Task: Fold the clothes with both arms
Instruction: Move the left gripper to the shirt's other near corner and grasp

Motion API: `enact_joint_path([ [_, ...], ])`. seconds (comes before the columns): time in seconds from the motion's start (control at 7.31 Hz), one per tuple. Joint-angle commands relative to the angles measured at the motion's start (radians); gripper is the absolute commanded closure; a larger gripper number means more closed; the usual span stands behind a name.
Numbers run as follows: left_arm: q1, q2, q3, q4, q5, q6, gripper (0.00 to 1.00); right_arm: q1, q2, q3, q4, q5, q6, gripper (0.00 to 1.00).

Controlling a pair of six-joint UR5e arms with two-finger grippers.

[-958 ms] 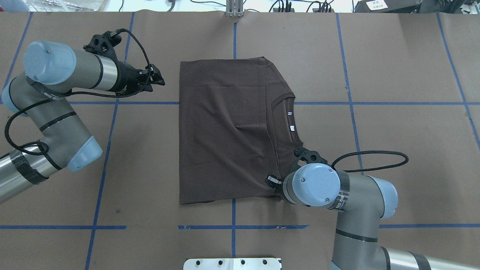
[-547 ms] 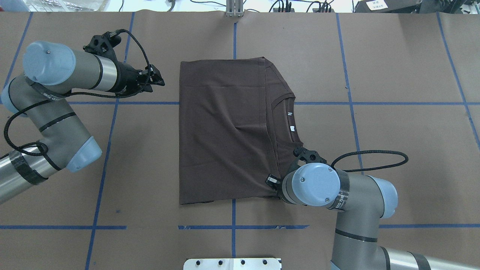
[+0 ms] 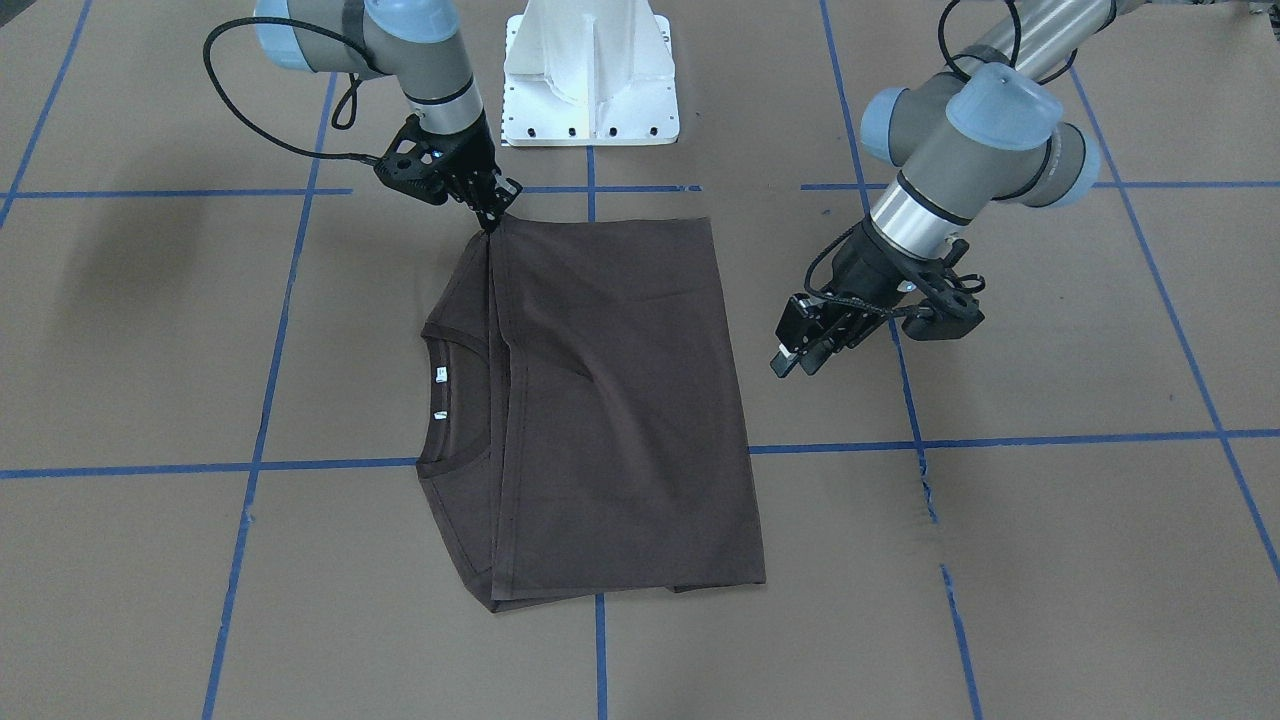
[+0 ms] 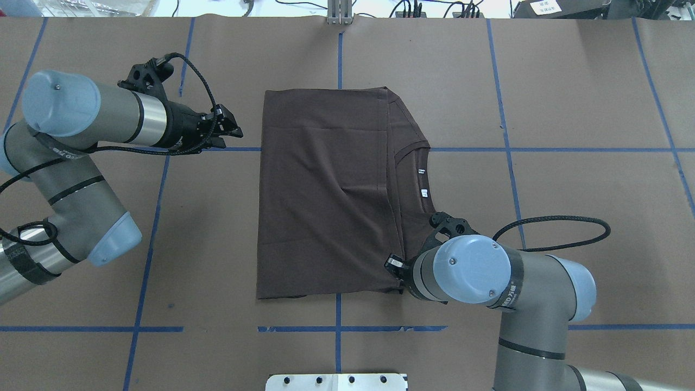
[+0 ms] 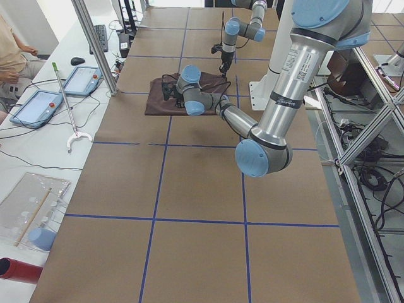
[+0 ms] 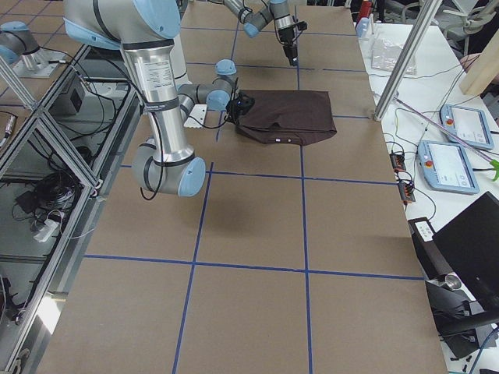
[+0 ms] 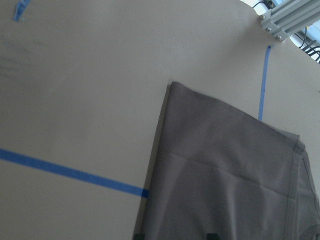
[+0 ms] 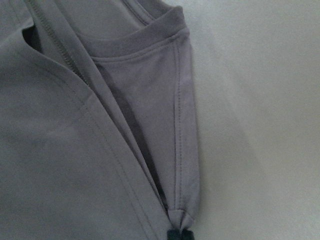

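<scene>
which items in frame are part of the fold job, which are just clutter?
Job: T-shirt; right gripper, shut on its corner; left gripper, open, beside it.
Clutter: tablets, reacher stick, red cylinder, on the side bench.

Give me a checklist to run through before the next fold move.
1. Right gripper shut on the T-shirt corner: ok, cloth bunches at its tips in the right wrist view.
2. Right grip catches every layer: cannot tell.
3. Left gripper on cloth: not ok, it is open and hangs beside the shirt's edge, apart from it.
4. Folded panel lies flat: ok, bar one slight crease mid-panel.
5. Collar left uncovered by the panel: ok.
</scene>
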Motion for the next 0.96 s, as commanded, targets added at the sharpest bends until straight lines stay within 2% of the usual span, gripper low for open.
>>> enact_joint_path([
  [0.0, 0.108, 0.028, -0.115, 0.065, 0.030, -0.129, 0.48, -0.056, -0.010, 0.098, -0.106, -0.001, 0.034, 1.00],
  [0.14, 0.186, 0.058, -0.202, 0.163, 0.091, -0.166, 0.48, -0.077, -0.018, 0.109, -0.119, -0.002, 0.054, 1.00],
  [0.27, 0.312, 0.106, -0.283, 0.235, 0.184, -0.224, 0.46, -0.084, -0.022, 0.111, -0.119, -0.002, 0.054, 1.00],
  [0.41, 0.436, 0.126, -0.290, 0.245, 0.298, -0.313, 0.46, -0.082, -0.024, 0.111, -0.119, -0.002, 0.054, 1.00],
  [0.82, 0.581, 0.178, -0.299, 0.280, 0.381, -0.401, 0.46, -0.082, -0.031, 0.114, -0.119, -0.001, 0.054, 1.00],
])
